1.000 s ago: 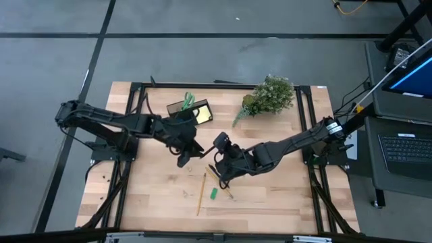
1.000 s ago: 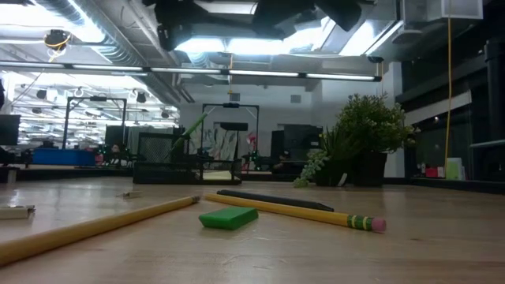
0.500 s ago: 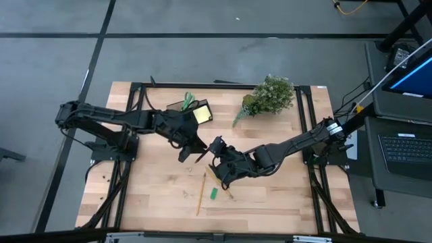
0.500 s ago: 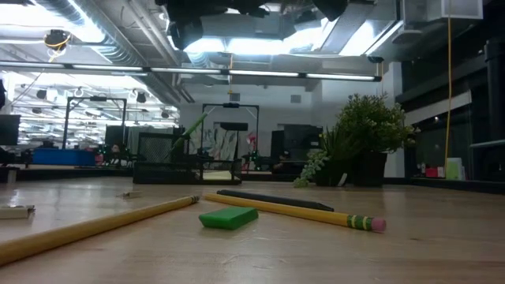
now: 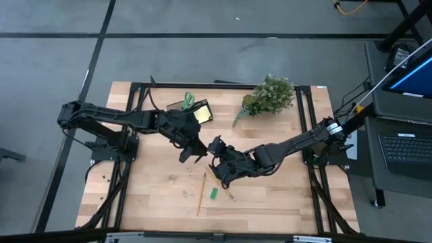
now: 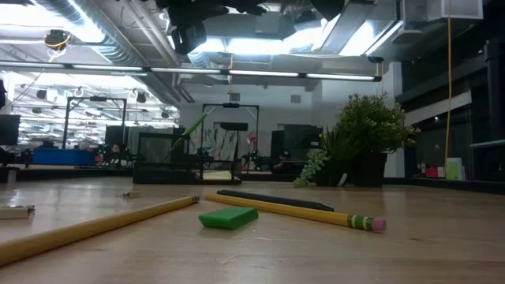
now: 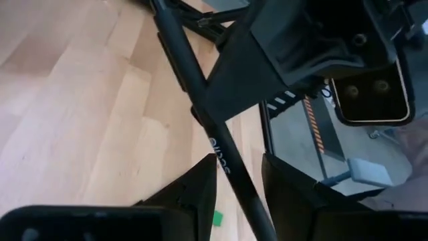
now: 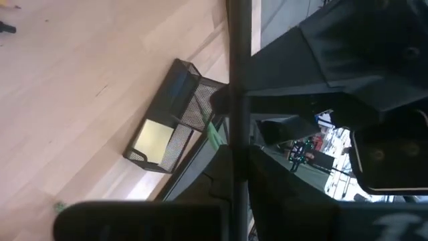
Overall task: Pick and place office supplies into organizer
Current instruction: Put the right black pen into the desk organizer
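Above the table's middle my right gripper (image 5: 214,145) is shut on a black pen (image 7: 227,167), held clear of the table. My left gripper (image 5: 192,153) faces it, open, with a finger on either side of the pen's shaft (image 8: 239,67); I cannot tell whether they touch it. The black mesh organizer (image 5: 190,111) stands at the far left with a yellow sticky-note pad (image 8: 152,139) and green scissors (image 5: 188,101) in it. On the table lie two yellow pencils (image 6: 95,225) (image 6: 300,211), a green block (image 6: 228,218) and another black pen (image 6: 276,201). My right gripper pinches the pen's shaft (image 8: 238,157) between its two fingers. The pen juts out past the fingertips and slants through the air, clear of the table, its far part passing between my left gripper's fingers.
A leafy potted plant (image 5: 270,96) stands at the table's far right. The pencils and green block (image 5: 213,194) lie just nearer than the two grippers. Bare wood lies toward the near-left and near-right corners.
My left gripper has edged toward my right gripper and turned a little, so the pen now runs between its fingers. My right gripper has rolled its wrist with the pen, staying about where it was. Neither has opened or shut.
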Available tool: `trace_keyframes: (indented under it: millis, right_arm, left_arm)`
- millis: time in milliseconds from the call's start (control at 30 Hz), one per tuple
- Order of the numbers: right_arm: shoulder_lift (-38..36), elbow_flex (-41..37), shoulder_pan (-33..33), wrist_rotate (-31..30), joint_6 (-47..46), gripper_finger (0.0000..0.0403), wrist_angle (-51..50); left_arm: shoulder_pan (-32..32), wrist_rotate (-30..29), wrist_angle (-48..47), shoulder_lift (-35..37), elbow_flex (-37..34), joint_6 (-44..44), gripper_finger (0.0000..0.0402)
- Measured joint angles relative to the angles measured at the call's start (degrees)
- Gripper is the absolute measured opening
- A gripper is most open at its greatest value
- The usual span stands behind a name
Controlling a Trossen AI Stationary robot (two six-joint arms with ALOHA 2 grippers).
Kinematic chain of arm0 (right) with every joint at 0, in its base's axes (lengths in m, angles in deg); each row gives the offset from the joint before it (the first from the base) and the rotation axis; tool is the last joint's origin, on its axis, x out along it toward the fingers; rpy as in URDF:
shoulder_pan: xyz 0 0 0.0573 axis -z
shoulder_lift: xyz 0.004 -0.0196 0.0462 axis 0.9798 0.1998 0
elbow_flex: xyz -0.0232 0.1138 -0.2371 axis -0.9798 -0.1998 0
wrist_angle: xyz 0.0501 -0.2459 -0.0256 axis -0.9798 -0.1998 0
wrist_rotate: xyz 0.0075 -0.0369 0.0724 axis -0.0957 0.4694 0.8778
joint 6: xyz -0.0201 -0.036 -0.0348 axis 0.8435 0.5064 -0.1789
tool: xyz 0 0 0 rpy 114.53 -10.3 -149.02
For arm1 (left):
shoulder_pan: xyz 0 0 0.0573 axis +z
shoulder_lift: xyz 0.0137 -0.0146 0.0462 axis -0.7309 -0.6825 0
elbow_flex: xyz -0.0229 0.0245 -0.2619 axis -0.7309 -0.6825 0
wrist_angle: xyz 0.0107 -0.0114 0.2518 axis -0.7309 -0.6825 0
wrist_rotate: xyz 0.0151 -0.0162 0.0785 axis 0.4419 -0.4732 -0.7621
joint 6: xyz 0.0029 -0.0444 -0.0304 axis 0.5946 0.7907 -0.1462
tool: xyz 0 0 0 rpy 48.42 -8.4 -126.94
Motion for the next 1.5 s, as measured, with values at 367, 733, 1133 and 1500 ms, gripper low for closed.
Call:
trace_keyframes:
  millis: [367, 733, 1133, 1500]
  right_arm:
    - [0.0, 0.0, -0.1, 0.3, -0.3, 0.0021, 0.0]
    - [0.0, 0.0, 0.1, -0.1, -9.5, 0.0021, 0.4]
    - [0.0, 0.0, -0.5, -0.1, -21.3, 0.0008, -1.3]
    - [0.0, 0.0, -0.6, 10.1, -47.0, 0.0004, -11.8]
  left_arm:
    - [0.2, -1.7, -1.4, 0.0, -0.1, -7.1, 0.0032]
    - [0.1, -10.7, -1.3, 0.0, 0.0, -19.7, 0.0022]
    - [5.2, -15.3, -0.3, 0.7, 0.0, -26.3, 0.0022]
    - [10.3, -20.2, 7.5, 1.2, -0.7, -36.4, 0.0022]
